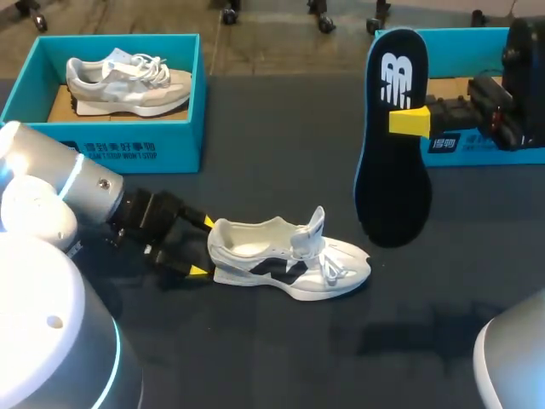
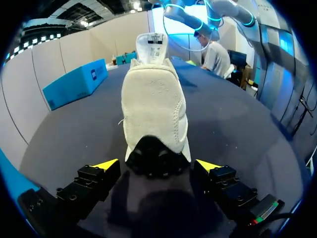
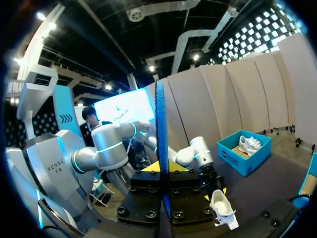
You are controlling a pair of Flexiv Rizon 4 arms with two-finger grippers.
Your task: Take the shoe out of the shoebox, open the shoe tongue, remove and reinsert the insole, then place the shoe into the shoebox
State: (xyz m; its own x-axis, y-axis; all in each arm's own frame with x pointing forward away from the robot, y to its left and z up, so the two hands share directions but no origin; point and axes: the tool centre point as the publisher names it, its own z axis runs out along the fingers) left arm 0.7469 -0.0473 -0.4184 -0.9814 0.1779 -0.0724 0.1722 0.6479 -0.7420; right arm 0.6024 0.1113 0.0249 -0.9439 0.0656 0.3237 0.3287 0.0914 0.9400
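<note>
While the insole (image 1: 393,153) hangs upright above the counter (image 1: 255,358), pinched between the fingers of the right gripper (image 1: 409,121) near a shoebox (image 1: 477,145), the step in hand reads as reinsertion.

Shoe (image 1: 289,260): on its sole on the counter, toe toward the right arm, tongue (image 1: 317,223) lifted, mouth open.

Left gripper (image 1: 202,247): fingers wide, flanking the heel, apparently not touching it.

Advice: close on the heel to steady the shoe, tip the insole toe-first, then slide it under the tongue.

Insole: flat, elongated, dark face, blue edge, probably flexible foam.

Shoe: pale suede-like upper, dark side panel, rounded padded heel.

Counter: matt, dark.
</note>
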